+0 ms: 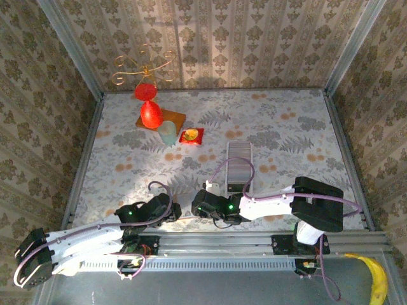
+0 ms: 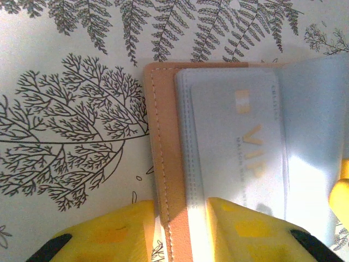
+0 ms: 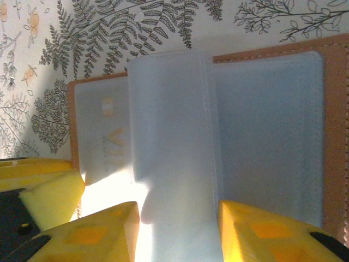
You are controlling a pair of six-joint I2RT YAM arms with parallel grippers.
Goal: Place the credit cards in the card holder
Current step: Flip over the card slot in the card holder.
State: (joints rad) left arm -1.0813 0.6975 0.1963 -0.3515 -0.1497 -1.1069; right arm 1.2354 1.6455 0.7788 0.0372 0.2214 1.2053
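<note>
You have the card holder lying open on the fern-printed tablecloth, at the near edge of the table between the two arms. A pale credit card marked VIP sits inside one of its clear sleeves. Your left gripper stands with its yellow fingers apart, straddling the holder's stitched tan edge, one finger lying on the sleeve. Your right gripper is also parted, with a translucent sleeve flap running up between its fingers; you cannot tell whether they press on it. The ribbed clear tray lies just beyond the grippers.
</note>
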